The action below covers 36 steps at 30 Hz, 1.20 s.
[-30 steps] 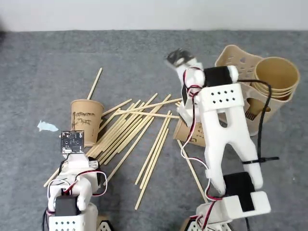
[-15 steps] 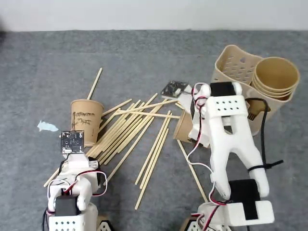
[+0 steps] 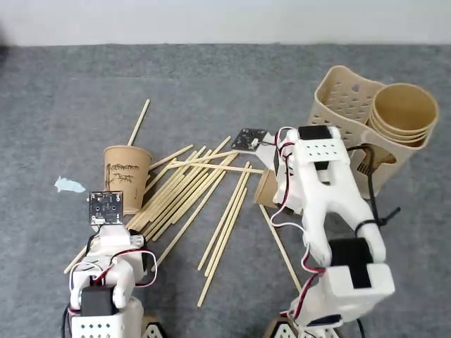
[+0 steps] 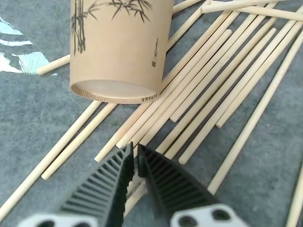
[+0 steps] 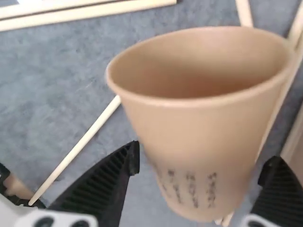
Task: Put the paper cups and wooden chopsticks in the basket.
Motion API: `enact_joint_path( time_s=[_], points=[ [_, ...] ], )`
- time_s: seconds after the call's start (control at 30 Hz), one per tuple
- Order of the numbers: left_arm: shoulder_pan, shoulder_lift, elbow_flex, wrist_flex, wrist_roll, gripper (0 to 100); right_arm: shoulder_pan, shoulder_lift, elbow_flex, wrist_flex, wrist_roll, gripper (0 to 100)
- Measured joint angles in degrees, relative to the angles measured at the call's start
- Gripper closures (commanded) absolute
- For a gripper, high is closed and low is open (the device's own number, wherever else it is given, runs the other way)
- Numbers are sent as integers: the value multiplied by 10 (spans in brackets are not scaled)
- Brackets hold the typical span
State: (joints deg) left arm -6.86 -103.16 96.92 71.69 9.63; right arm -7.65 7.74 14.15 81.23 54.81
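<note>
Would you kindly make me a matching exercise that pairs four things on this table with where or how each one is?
Things
1. brown paper cup with bamboo print
2. stack of plain tan paper cups
3. tan paper cup with dark lettering
4. left pincer

Places or states
A. between the open jaws of the right pincer
B. shut, low over the wooden chopsticks
C. inside the beige plastic basket
D. at the left side of the chopstick pile in the high view

Pairs: 1-D, 2-C, 3-A, 4-B
</note>
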Motion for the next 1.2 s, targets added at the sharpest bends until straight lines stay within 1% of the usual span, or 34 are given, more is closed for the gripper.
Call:
enact_joint_path(
  time_s=[0.13, 0.2, 0.37, 0.43, 0.73, 0.9, 1.03, 1.2],
  points=[
    [0, 0, 0, 0, 0, 986, -1, 38, 0, -16, 0, 601],
    [0, 0, 0, 0, 0, 986, 1, 52, -2, -25, 0, 616],
    [0, 0, 0, 0, 0, 986, 3, 66, -11, -25, 0, 749],
    [0, 0, 0, 0, 0, 986, 3, 66, -12, -25, 2, 786],
    [0, 0, 0, 0, 0, 986, 2, 42, -3, -24, 2, 790],
    [0, 0, 0, 0, 0, 986, -15, -25, 1, 31, 2, 791],
    [0, 0, 0, 0, 0, 986, -33, -126, 1, 69, 2, 793],
    [0, 0, 0, 0, 0, 986, -32, -260, 1, 76, 2, 793]
  ],
)
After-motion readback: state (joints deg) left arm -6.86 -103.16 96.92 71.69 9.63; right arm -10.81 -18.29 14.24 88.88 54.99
